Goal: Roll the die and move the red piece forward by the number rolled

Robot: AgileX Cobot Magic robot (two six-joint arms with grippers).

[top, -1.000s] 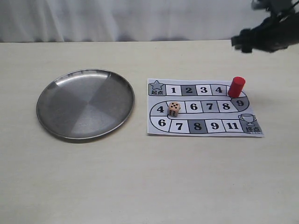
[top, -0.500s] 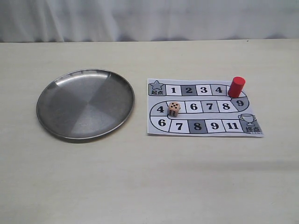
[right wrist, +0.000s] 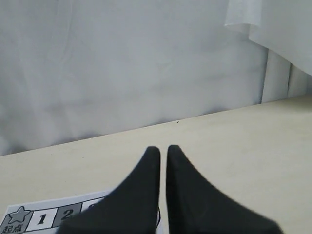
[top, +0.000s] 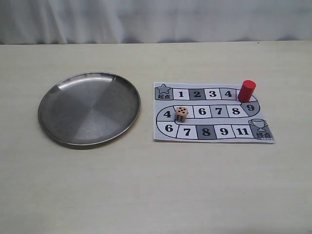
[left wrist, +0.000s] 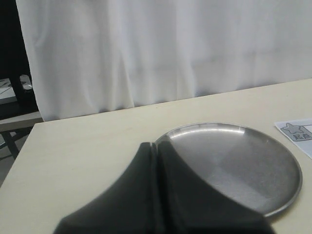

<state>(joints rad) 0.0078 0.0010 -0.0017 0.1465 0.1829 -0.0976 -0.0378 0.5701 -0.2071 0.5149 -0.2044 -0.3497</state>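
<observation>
The die (top: pixel 181 113), a pale cube with dark pips, rests on the paper game board (top: pixel 224 131), in the middle row between squares 4 and 6. The red piece (top: pixel 246 90) stands upright at the right end of the board's top row, just after square 4 and above square 9. Neither arm shows in the exterior view. My left gripper (left wrist: pixel 156 145) is shut and empty, hovering well short of the metal plate (left wrist: pixel 243 165). My right gripper (right wrist: pixel 163 147) is shut with only a thin slit between its fingers, holding nothing, short of the board.
A round steel plate (top: pixel 89 108) lies left of the board with nothing in it. A white curtain hangs behind the table's far edge. A corner of the board (left wrist: pixel 297 132) shows in the left wrist view.
The right arm, seen at the upper right one second ago, has withdrawn out of the exterior view. Die, red piece and plate have not moved.
</observation>
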